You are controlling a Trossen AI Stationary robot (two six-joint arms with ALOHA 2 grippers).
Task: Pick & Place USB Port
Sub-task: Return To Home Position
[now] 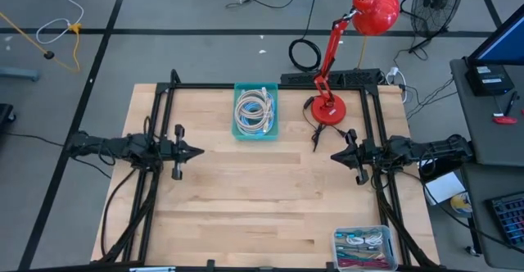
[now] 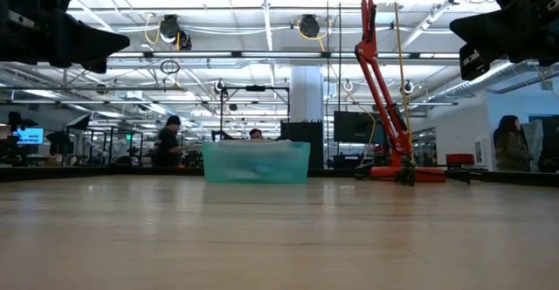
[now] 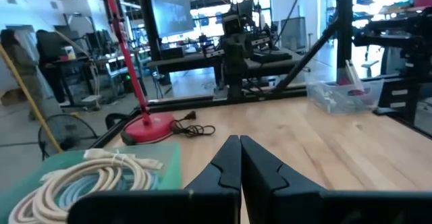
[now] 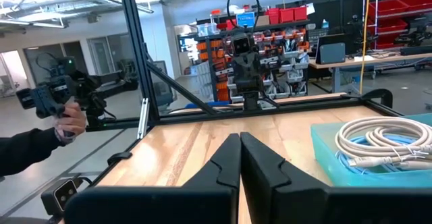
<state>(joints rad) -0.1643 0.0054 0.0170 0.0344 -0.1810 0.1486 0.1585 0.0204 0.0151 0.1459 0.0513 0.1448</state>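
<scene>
A teal bin holding coiled white USB cables stands at the table's far middle; the bin shows in the low view, and the cables show in the left wrist view and the right wrist view. My left gripper hovers shut at the table's left side, pointing level toward the right. My right gripper hovers shut at the right side, pointing level toward the left. Both are clear of the table and hold nothing.
A red desk lamp stands on the table's far right, its cord trailing on the wood. A clear bin of mixed small parts sits at the near right corner. A person's hand holding a device shows beyond the table.
</scene>
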